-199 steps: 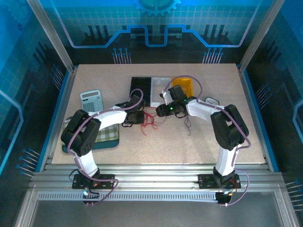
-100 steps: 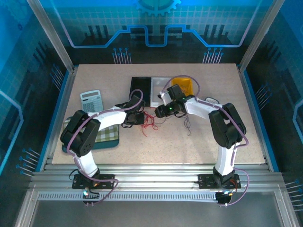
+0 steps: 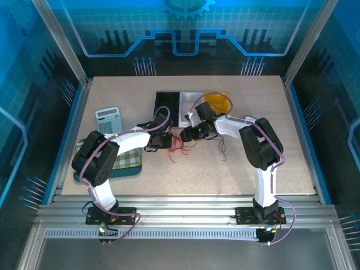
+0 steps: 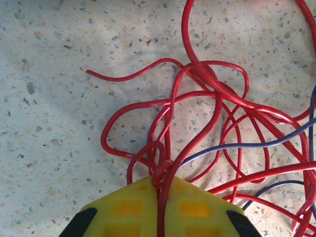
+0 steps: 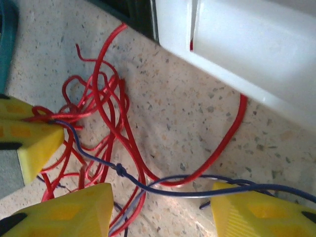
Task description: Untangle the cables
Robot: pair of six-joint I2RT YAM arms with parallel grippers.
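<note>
While thin looped red wire [image 4: 159, 170] is pinched by the closed left gripper [image 4: 160, 190], thin blue-purple wire [image 5: 119, 169] should be drawn out slowly by the empty, wide-spread right gripper [image 5: 162, 193].

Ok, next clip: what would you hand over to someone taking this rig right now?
Left gripper: shut on the red cable at a knot of loops.
Right gripper: open, fingers either side of the blue-purple cable, not gripping.
The cables lie bundled on the table near the white tray.
Done: nothing separated; red and blue-purple cross each other.
Left: close right on blue-purple, pull apart.
</note>
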